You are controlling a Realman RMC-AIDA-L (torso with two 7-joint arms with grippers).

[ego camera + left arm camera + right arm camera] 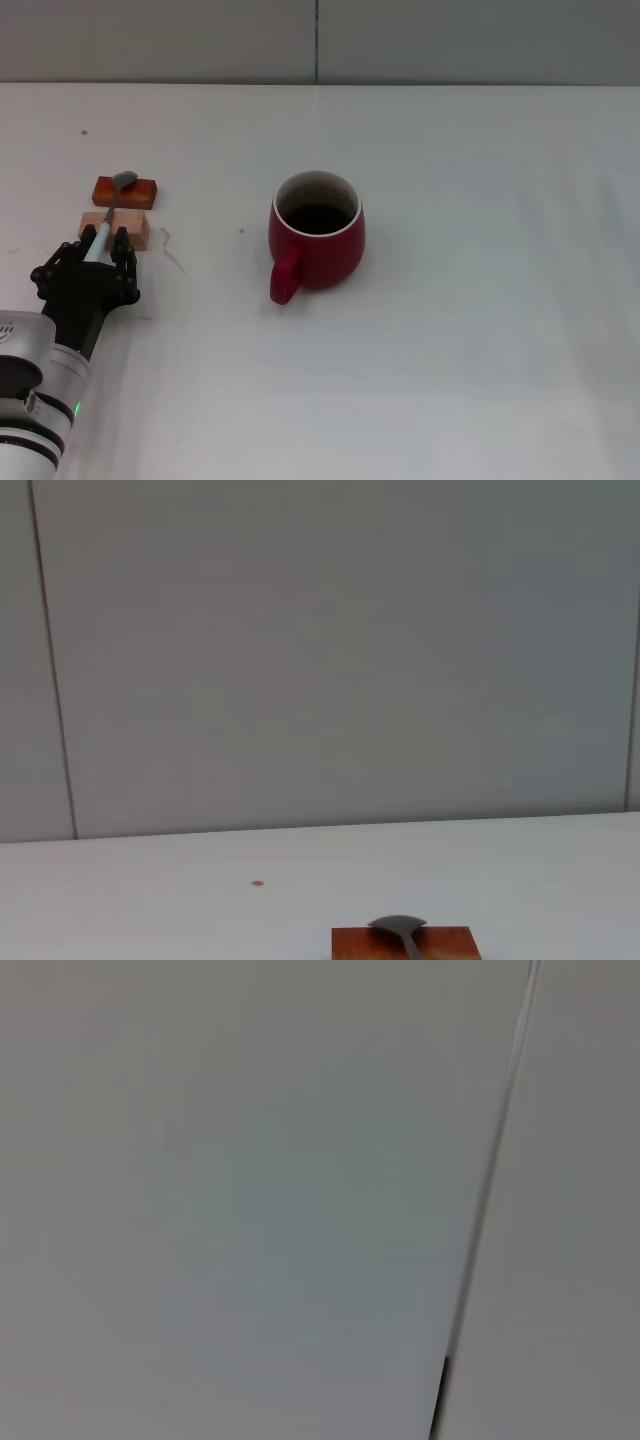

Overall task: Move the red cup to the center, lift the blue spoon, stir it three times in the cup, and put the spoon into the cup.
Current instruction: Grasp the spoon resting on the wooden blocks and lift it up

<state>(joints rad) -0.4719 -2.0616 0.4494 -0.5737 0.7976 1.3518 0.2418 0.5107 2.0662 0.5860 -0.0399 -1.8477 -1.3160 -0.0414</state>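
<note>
The red cup point(318, 245) stands upright near the middle of the white table, handle toward the front left, its inside dark. At the left the blue spoon point(110, 208) lies across two small blocks, silver bowl on the far one and pale handle pointing toward me. My left gripper point(93, 256) sits at the handle's near end, fingers closed on either side of it, gripping it. The left wrist view shows the spoon bowl point(398, 926) on the orange-red block point(440, 946). The right gripper is out of view.
An orange-red block point(140, 191) and a tan block point(130, 228) hold the spoon off the table point(480, 350). A grey wall point(320, 40) runs along the table's far edge. The right wrist view shows only the wall.
</note>
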